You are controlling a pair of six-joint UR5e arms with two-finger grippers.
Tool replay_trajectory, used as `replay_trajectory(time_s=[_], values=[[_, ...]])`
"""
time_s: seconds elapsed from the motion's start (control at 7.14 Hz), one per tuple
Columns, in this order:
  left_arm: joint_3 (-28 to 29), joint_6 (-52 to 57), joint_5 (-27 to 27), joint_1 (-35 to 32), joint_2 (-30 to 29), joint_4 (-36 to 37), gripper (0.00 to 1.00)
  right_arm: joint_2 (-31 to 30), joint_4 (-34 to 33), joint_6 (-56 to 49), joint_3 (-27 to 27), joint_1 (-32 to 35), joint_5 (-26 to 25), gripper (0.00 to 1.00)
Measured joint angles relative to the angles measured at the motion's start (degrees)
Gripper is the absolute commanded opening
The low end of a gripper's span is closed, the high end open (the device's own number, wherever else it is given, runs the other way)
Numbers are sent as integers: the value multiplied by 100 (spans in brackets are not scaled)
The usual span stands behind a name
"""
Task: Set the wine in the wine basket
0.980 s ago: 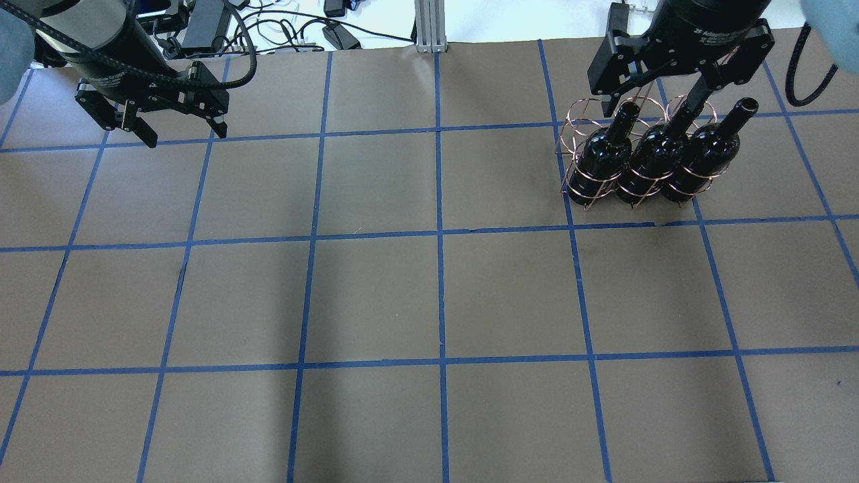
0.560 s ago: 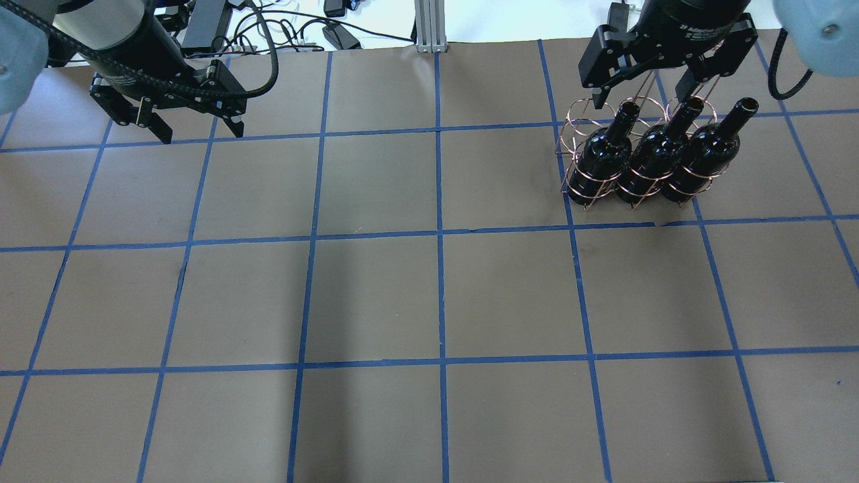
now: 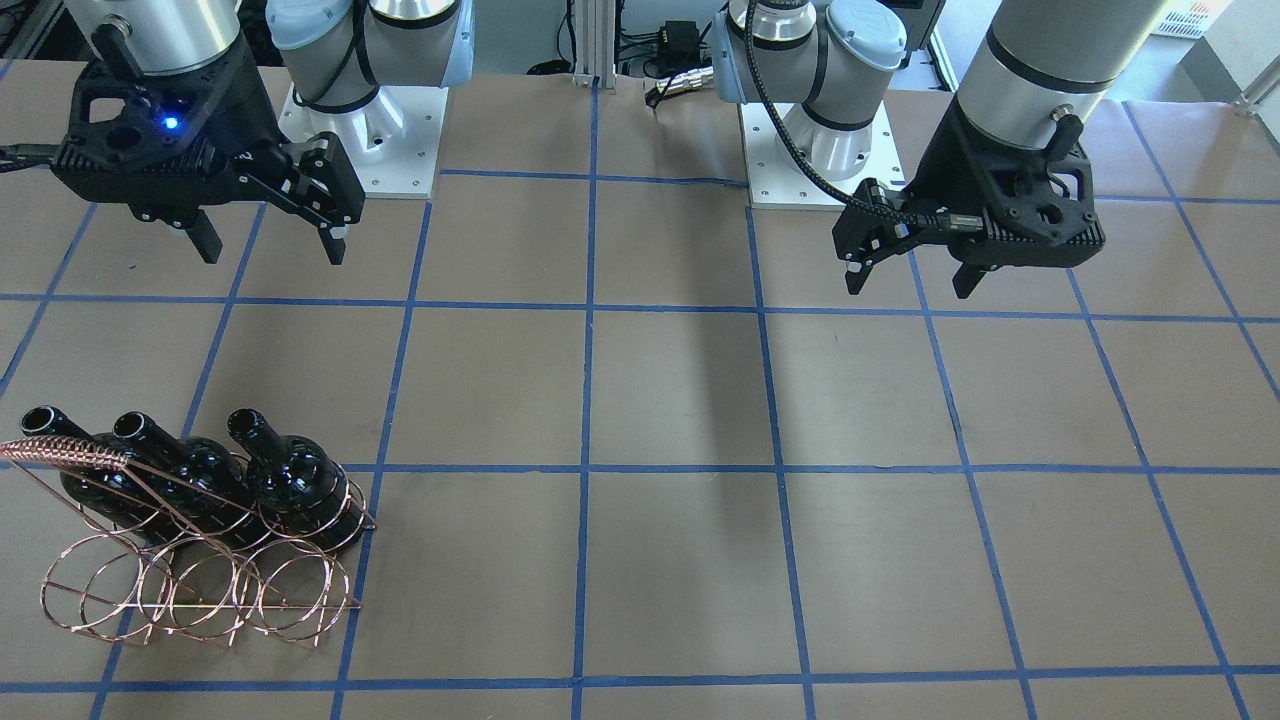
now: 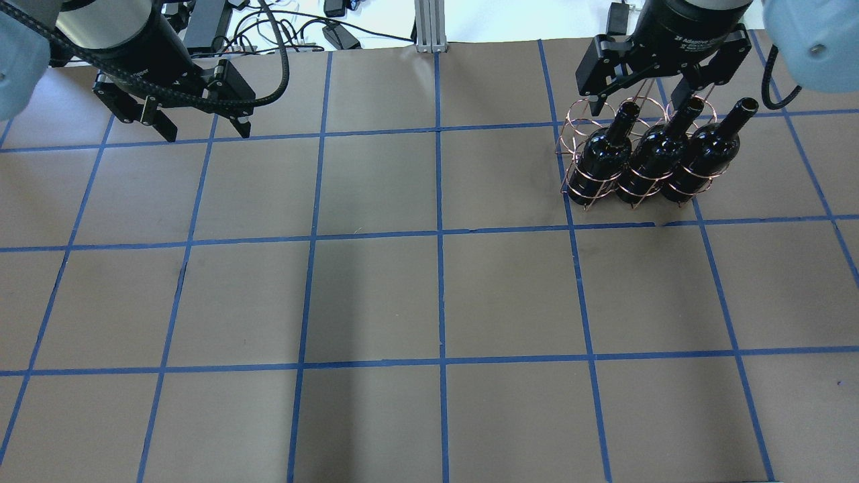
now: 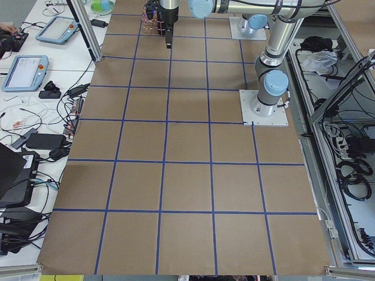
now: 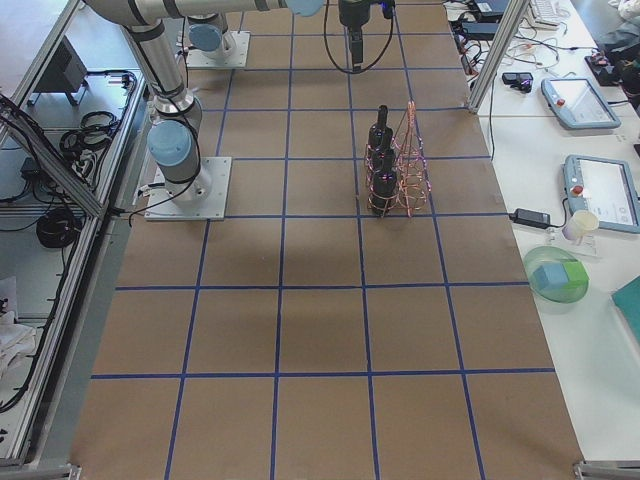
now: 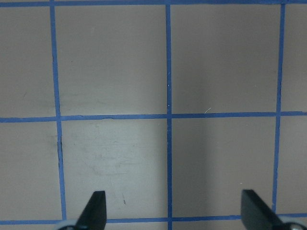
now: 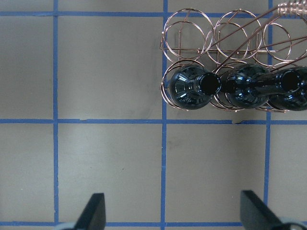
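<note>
on the gridded table (image 4: 376, 295), three bottles (image 4: 654, 157) stand in the basket (image 3: 60, 455), apart from the raised right gripper (image 3: 272, 250), spread and empty; left gripper (image 3: 908, 288), also spread, hangs far off.

White "2F Adaptive" lettering on right gripper (image 4: 643, 99), rest illegible

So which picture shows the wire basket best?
The front-facing view: the basket shows unblocked, empty rings and handle. Overhead, the right gripper partly covers its back row; the right wrist view cuts off its edge; the side views show it small.
</note>
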Motion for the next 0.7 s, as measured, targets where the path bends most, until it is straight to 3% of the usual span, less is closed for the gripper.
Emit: replay_trajectory(time_s=[0.7], values=[[-1, 10, 3, -2, -3, -8, 100, -20, 43, 53, 24, -4, 122, 100]])
